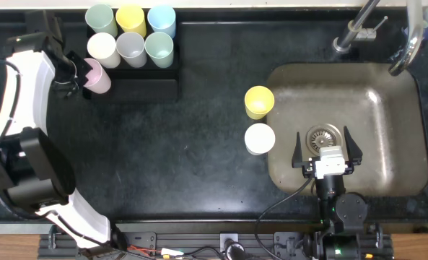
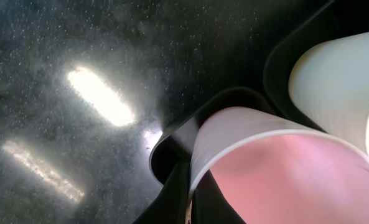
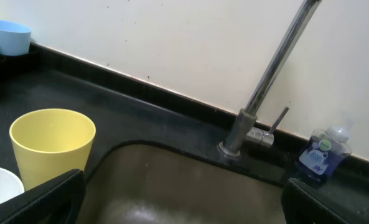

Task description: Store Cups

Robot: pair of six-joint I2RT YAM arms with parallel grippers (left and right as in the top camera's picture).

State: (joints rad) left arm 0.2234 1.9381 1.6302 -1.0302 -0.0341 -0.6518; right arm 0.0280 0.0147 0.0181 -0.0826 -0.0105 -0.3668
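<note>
— Where is the pink cup point(image 1: 97, 76)?
— At the left end of the black rack point(image 1: 152, 78), nearly upright, mouth up. It is smooth matte plastic with a thin round rim. The left gripper point(image 1: 82, 71) is clamped on its wall near the rim.
— What is next to it?
— A cream cup point(image 2: 333, 81), just beside it in a rounded black socket. It is one of the six racked cups point(image 1: 130, 45), which stand in two rows of three. All are plain tapered cylinders in pastel colours.
— And the loose ones?
— A yellow cup point(image 1: 259, 101) and a white cup point(image 1: 260, 139) stand upright, mouths up. They are close together on the speckled black counter point(image 1: 199, 159), at the sink's left edge.
— The right gripper point(image 1: 328, 148)?
— Its two dark fingers are spread wide, holding nothing. It sits over the brushed-steel sink point(image 1: 387, 108), near the round drain point(image 1: 322, 134).
— Anything behind?
— A slim chrome tap point(image 3: 265, 87) and a small blue soap bottle point(image 3: 324, 155) against the pale wall.
</note>
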